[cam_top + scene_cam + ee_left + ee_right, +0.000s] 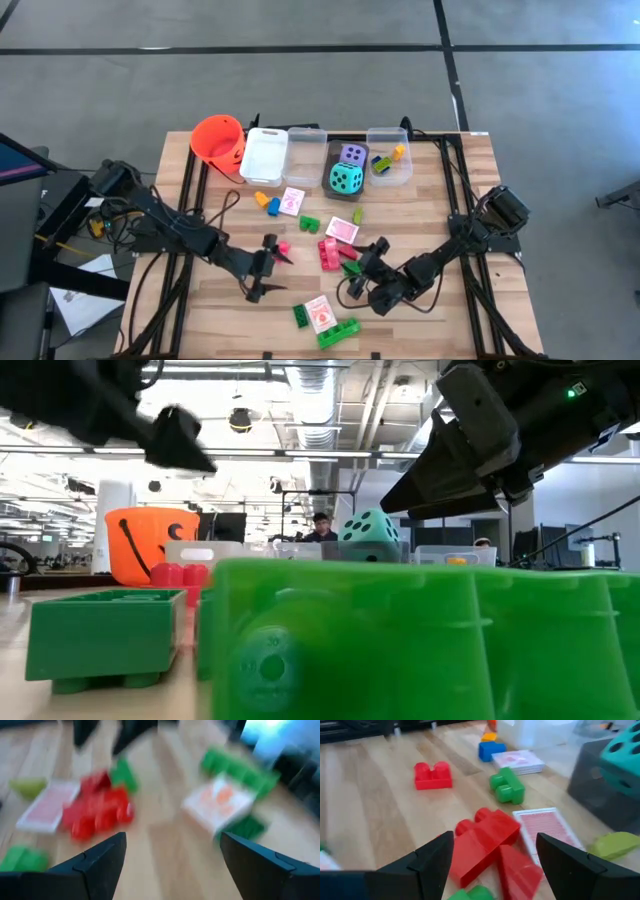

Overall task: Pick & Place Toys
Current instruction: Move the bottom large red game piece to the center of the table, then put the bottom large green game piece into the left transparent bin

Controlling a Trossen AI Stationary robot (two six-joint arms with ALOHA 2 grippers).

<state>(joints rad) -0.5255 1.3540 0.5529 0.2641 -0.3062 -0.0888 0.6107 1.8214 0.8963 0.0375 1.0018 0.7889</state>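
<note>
Toys lie scattered on the wooden table (pixel 230 330). A cluster of red bricks (pixel 328 252) lies mid-table, with a green brick (pixel 310 224) and pink-white cards (pixel 342 229) near it. My right gripper (pixel 495 855) hovers open just short of the red bricks (pixel 485 837), a finger out to each side and touching nothing. My left gripper (pixel 272 272) hangs open above bare wood, left of the cluster and beside a small red brick (pixel 283 248). A teal die (pixel 346 180) and a purple die (pixel 352 154) sit in a dark bin.
An orange bucket (pixel 218 140) and clear bins (pixel 265 155) (pixel 390 155) line the far edge. Blue and orange bricks (pixel 268 203) lie near a card (pixel 292 200). Two green bricks (pixel 338 332) (pixel 300 315) and a card (pixel 320 312) lie by the near edge.
</note>
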